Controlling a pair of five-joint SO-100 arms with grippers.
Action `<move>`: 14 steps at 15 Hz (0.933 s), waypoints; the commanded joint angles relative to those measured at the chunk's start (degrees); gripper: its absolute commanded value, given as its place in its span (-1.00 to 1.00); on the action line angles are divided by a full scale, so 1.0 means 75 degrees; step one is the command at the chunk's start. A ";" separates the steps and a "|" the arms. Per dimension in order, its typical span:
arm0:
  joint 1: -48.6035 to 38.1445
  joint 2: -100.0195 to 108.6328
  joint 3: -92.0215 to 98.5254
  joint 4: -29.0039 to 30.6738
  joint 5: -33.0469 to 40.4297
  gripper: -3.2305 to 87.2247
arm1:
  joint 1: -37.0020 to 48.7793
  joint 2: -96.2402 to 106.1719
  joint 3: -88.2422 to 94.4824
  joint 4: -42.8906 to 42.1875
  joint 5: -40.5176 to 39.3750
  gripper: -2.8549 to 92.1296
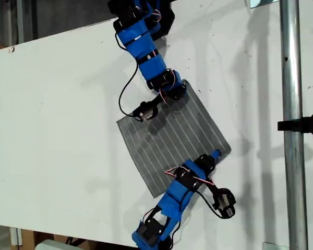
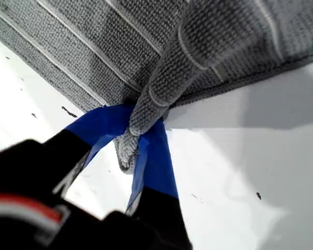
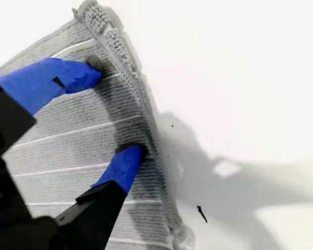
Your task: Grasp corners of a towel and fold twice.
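The grey towel (image 1: 172, 143) with thin white stripes lies flat as a diamond on the white table (image 1: 52, 130). At the diamond's top in the exterior view, my first gripper (image 1: 178, 92) is shut on a corner. The first wrist view shows that corner (image 2: 126, 151) bunched between the blue fingers of my first gripper (image 2: 135, 127), with the towel (image 2: 94, 47) lifted slightly there. My second gripper (image 1: 211, 159) comes in from the exterior view's bottom. It (image 3: 115, 112) is open, both fingertips resting on the towel (image 3: 68, 151) just inside its edge, short of a rounded corner (image 3: 91, 13).
A vertical metal pole (image 1: 289, 104) with a black clamp (image 1: 302, 125) stands at the exterior view's right. A black cable (image 1: 124, 91) loops off the first arm onto the table. The table's edge (image 1: 68, 235) runs along the exterior view's bottom left.
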 commanded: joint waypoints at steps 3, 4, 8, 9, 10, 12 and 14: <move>0.0035 -0.0996 -0.0070 -0.0141 -0.0926 -0.88 | 0.0094 -0.0082 -0.0035 -0.0070 -0.0012 -0.95; 0.0012 -0.1242 -0.0070 -0.0164 -0.1125 -0.92 | 0.0094 -0.0094 -0.0047 -0.0070 -0.0012 -0.95; 0.0035 -0.0891 -0.0023 0.0105 -0.0680 -1.00 | 0.0105 -0.0105 -0.0094 -0.0023 -0.0012 -0.95; 0.0047 -0.0410 -0.0035 0.0410 -0.0375 -1.00 | 0.0035 -0.0094 -0.0293 0.0059 -0.0012 -0.95; 0.0047 0.0176 0.0012 0.0750 -0.0047 -1.00 | -0.0117 0.0012 -0.0738 0.0398 -0.0047 -0.95; 0.0047 0.1254 -0.0047 0.1559 0.0422 -1.00 | -0.0516 0.0457 -0.2238 0.1969 -0.0012 -0.95; 0.0070 0.2332 0.0035 0.2168 0.0352 -0.99 | -0.0902 0.1031 -0.3516 0.2988 0.0000 -0.95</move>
